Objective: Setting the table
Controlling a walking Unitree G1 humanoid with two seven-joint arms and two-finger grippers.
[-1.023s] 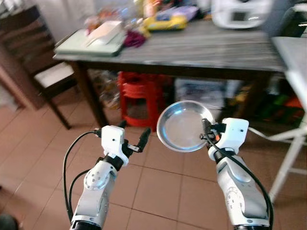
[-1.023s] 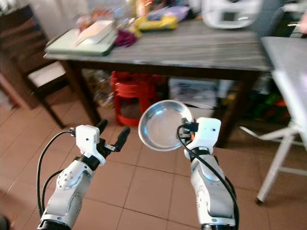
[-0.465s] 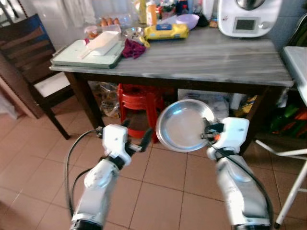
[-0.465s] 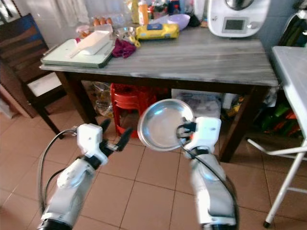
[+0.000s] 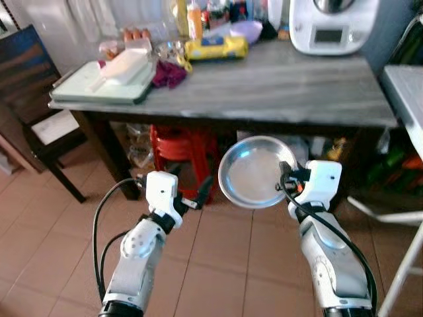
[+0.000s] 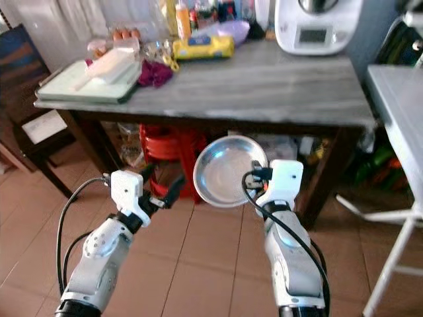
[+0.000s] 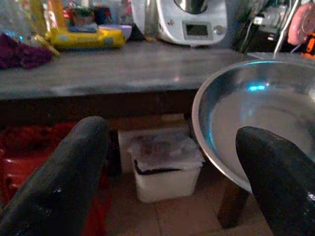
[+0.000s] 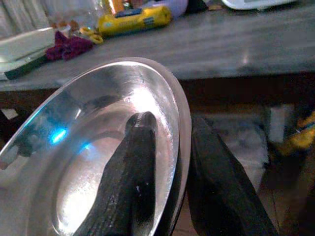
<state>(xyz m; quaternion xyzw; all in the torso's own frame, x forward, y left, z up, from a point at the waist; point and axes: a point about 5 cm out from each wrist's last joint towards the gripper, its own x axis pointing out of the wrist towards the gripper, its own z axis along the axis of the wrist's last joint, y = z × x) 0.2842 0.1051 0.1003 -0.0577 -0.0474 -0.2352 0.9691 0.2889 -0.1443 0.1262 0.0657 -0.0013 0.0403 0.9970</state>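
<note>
My right gripper [image 5: 285,179] is shut on the rim of a shiny steel plate [image 5: 254,172], held upright and tilted in front of the grey wooden table [image 5: 291,86]. In the right wrist view one black finger [image 8: 133,172] lies inside the plate [image 8: 88,162] and the other behind its rim. My left gripper [image 5: 192,191] is raised beside it, open and holding nothing; its wrist view has the plate [image 7: 256,108] at the right, behind the right fingertip.
On the table sit a pale tray [image 5: 99,79], a purple cloth [image 5: 168,72], a yellow pack [image 5: 215,47], bottles and a white appliance [image 5: 334,23]. Red stools [image 5: 182,145] and a box stand under it. A dark chair [image 5: 33,99] is left, a white table [image 5: 406,86] right.
The camera has shifted, so the table sits a little nearer and lower in view. Both arms hold the same pose, the plate still gripped by the right one.
</note>
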